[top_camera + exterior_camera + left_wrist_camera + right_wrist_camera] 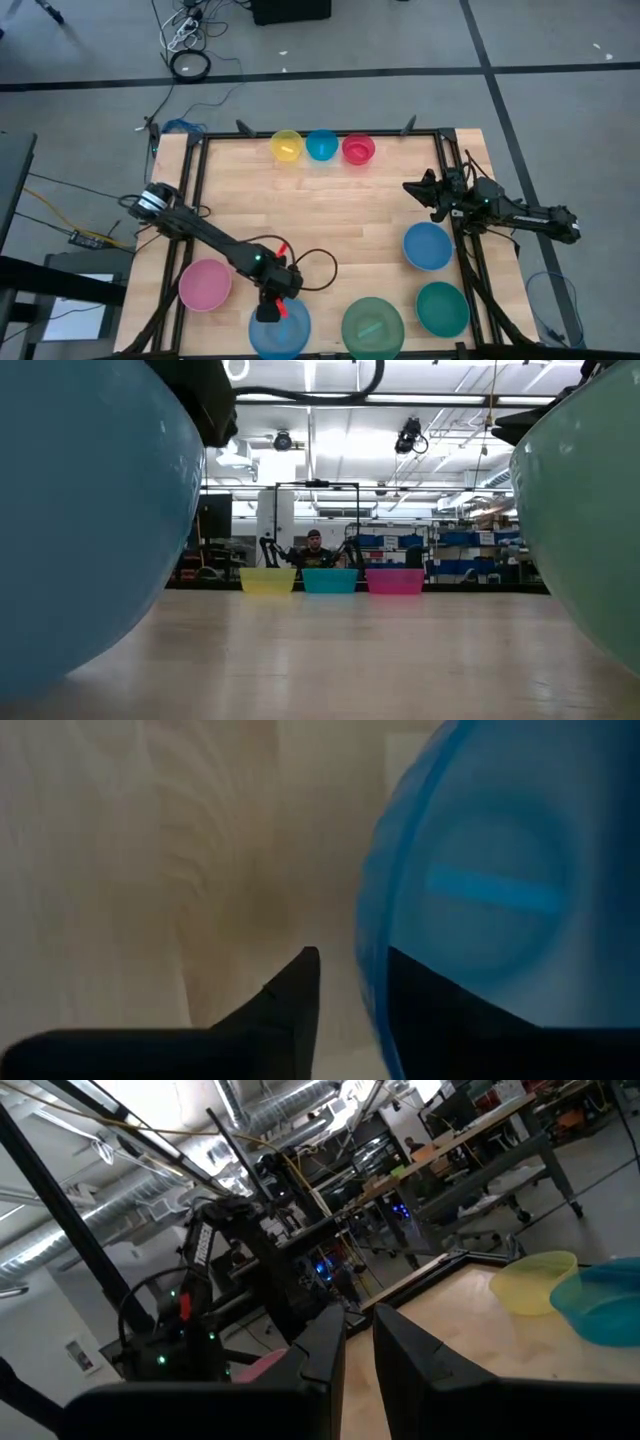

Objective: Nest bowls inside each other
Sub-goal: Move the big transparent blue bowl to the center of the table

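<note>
Five large bowls sit along the table's near side: pink [205, 285], light blue [280, 330], green [372, 325], teal [442, 308] and blue [428, 247]. At the far edge, small yellow [286, 146], blue [321, 146] and magenta [358, 149] bowls stand in a row. My left gripper [352, 1005] points down over the light blue bowl's [500, 880] far rim. It is open, with one finger outside the rim and one inside. My right gripper [360, 1335] waits raised at the table's right edge, fingers a little apart and nothing between them. My left gripper straddles the light blue bowl's rim [368, 970] from above. One finger [290, 1010] is outside over the table and the other [440, 1020] is inside the bowl. I cannot tell whether either finger touches the wall. The bowl rests upright on the table.
A black frame rail [195, 200] borders the table on the left and right. The wood between the far row and the near bowls is bare [320, 215]. A person [314, 545] sits beyond the far edge. Cables [310, 265] trail from my left arm.
</note>
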Controlling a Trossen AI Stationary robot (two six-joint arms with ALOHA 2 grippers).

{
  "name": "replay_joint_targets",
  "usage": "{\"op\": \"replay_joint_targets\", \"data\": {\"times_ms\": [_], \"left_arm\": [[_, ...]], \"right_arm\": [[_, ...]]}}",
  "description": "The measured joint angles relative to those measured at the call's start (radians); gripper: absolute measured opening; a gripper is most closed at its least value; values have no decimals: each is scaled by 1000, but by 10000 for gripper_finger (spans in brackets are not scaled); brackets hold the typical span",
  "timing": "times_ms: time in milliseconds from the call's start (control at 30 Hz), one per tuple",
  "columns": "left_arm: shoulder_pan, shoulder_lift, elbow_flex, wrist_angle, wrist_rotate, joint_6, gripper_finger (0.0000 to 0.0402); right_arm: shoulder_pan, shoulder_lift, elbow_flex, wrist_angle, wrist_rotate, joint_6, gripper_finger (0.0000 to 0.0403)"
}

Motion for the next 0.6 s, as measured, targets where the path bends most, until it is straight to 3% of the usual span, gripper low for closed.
{"op": "replay_joint_targets", "data": {"times_ms": [167, 400, 600], "left_arm": [[28, -4, 0, 2, -62, 16, 18], [121, -10, 2, 23, -149, 118, 7], [283, -11, 4, 83, -289, 228, 6]], "right_arm": [[0, 0, 0, 0, 1, -8, 48], [0, 0, 0, 1, 3, -17, 48], [0, 0, 0, 4, 4, -24, 48]]}}
